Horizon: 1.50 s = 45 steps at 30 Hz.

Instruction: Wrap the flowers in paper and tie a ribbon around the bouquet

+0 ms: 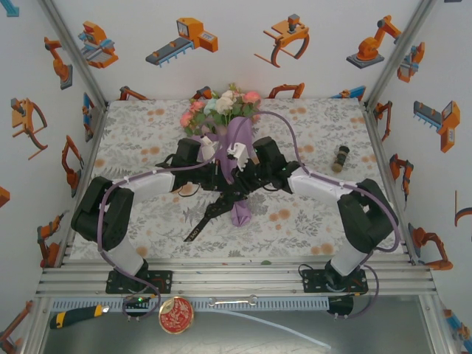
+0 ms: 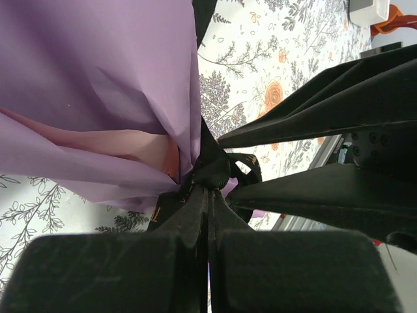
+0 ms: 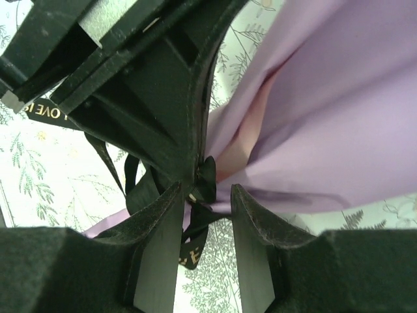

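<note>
Left jaws, close under the left wrist cam, are pressed together on the black ribbon [image 2: 212,171] right at the knot, where the purple paper [image 2: 98,65] gathers to a neck. Right jaws stand abt half apart around the same knot, w/ a loose ribbon strand between them; they seem to grip nothing. Bouquet [image 1: 237,144] lies mid bench [image 1: 140,144], flowers [image 1: 225,105] toward the far wall.

Risks, in my judgement: both tips meet at one spot, so the right jaws can close on the paper or on the left tips instead of the strand. Too strong a pull can tear the thin paper or drag the whole bouquet, bc only the ribbon holds it. Knot looks not tight yet; if the left jaws let go, it may slip.

Room: bench has free space left & right of the bouquet. One small dark thing [image 1: 341,158] stands near the right edge. Near edge w/ metal rail [image 1: 236,274] is not far behind the ribbon tail.
</note>
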Available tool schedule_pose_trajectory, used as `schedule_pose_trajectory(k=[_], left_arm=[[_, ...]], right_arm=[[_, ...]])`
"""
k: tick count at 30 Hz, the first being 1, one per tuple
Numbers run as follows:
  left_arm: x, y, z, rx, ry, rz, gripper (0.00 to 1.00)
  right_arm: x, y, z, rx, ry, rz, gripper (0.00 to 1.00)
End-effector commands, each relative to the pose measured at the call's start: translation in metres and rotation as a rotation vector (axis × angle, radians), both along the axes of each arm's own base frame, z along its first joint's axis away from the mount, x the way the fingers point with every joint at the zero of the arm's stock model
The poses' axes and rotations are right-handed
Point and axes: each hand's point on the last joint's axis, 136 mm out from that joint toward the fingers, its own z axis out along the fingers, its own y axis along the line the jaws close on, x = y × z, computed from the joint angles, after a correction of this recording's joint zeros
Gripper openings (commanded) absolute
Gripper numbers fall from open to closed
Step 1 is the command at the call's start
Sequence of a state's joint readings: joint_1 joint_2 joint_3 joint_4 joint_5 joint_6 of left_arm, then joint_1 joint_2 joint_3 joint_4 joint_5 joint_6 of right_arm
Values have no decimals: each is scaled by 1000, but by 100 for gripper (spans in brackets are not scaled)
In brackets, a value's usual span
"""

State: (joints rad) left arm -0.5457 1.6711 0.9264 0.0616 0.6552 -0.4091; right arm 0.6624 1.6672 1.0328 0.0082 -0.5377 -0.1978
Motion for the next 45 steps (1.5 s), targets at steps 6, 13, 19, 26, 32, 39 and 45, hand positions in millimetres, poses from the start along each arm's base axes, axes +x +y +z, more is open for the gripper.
schedule_pose_trajectory(k=[6, 13, 19, 26, 32, 39, 45], left_arm=[[-7, -5, 18, -30, -35, -49, 0], [-5, -2, 22, -25, -74, -36, 3], [-3, 13, 28, 31, -117, 20, 32], [-4, 20, 28, 52, -118, 53, 31], [-3, 10, 20, 8, -91, 23, 44], [4, -8, 24, -80, -69, -10, 40], [3, -8, 17, -80, -57, -7, 13]], right_arm=[[5, 12, -2, 30, -3, 62, 25], [7, 10, -2, 47, -16, 41, 0], [18, -9, 5, 20, -102, -87, 0], [15, -19, 11, 29, -143, -121, 0], [6, -7, 22, 99, -116, -58, 0], [6, -2, 32, 124, -103, -44, 0], [8, -4, 33, 117, -98, -64, 0]])
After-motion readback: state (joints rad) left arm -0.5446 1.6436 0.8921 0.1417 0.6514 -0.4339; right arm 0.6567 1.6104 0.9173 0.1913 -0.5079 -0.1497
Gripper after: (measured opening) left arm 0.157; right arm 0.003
